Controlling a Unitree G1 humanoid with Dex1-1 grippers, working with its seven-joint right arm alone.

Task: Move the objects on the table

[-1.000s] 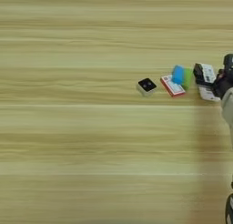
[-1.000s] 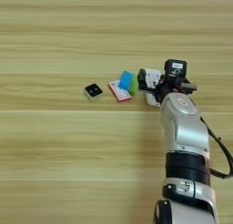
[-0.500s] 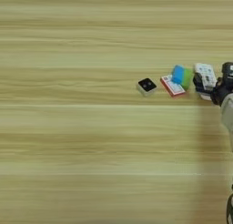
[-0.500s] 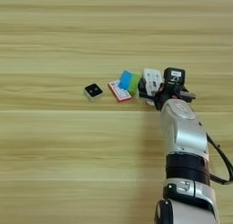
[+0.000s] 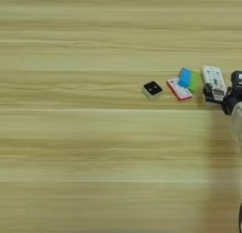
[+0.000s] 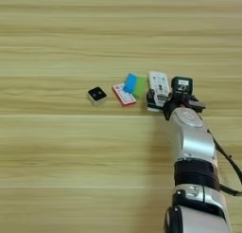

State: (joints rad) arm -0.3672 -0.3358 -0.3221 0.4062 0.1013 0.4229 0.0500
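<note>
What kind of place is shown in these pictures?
Probably a robot test bench or lab table, not a home. A bare wooden table fills the view, with only a few small items in a row: a black block, a white remote, and the robot's gripper beside the remote.

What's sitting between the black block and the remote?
Between the black block and the remote: red-and-white box, then blue bar, green bar. Both views show it.

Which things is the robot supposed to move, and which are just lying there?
To move: white remote, green bar, blue bar, red-and-white box, black block.

Just lying about: nothing else, only the bare table.
</note>
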